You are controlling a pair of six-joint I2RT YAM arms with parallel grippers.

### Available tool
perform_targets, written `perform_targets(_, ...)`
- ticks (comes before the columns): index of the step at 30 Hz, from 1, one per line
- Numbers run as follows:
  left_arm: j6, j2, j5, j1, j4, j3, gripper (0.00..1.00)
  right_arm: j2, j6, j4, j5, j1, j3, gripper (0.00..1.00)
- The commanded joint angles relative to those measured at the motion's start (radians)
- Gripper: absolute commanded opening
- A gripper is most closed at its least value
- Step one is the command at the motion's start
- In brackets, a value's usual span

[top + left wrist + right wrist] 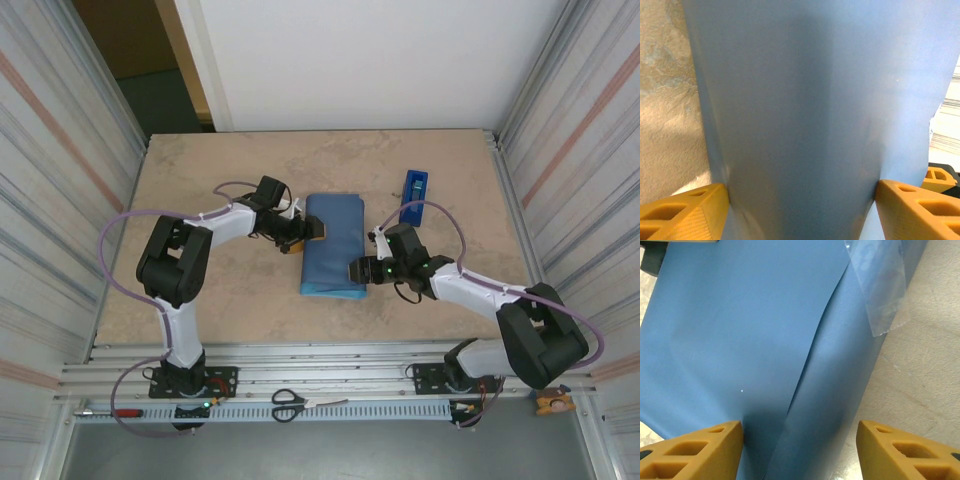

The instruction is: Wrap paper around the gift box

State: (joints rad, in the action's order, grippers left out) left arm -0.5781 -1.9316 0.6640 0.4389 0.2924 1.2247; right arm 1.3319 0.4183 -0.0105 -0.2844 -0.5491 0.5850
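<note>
Slate-blue thin paper (335, 252) lies folded into a long bundle at the middle of the beige stone-patterned table (250, 290), running near to far. We see the left gripper (305, 232) at its left edge, jaws wide and clamping the paper (800, 110), which touches both orange fingers (685, 210). At the right near edge, the right gripper (358, 270) hangs with jaws spread, holding nothing, over the paper (740, 330). A clear tape strip (880, 285) sticks at the bundle's right edge. Far right stands a narrow blue tape dispenser (414, 190).
</note>
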Motion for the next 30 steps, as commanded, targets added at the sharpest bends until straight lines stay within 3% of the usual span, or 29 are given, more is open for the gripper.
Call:
perform_targets(1, 0.043, -0.03, -0.045, 0.003, 0.08, 0.001, 0.77, 0.017, 0.023, 0.017, 0.034, 0.0, -0.004, 0.57)
perform_targets(9, 0.052, -0.039, -0.032, -0.005, 0.079, -0.002, 0.77, 0.046, 0.041, 0.0, 0.177, -0.052, 0.016, 0.47)
perform_targets(19, 0.061, -0.043, -0.025, -0.012, 0.083, -0.001, 0.77, 0.074, 0.11, -0.057, 0.317, -0.094, 0.056, 0.46)
perform_targets(30, 0.07, -0.046, -0.02, -0.022, 0.085, -0.007, 0.77, 0.103, 0.129, -0.055, 0.368, -0.159, 0.056, 0.45)
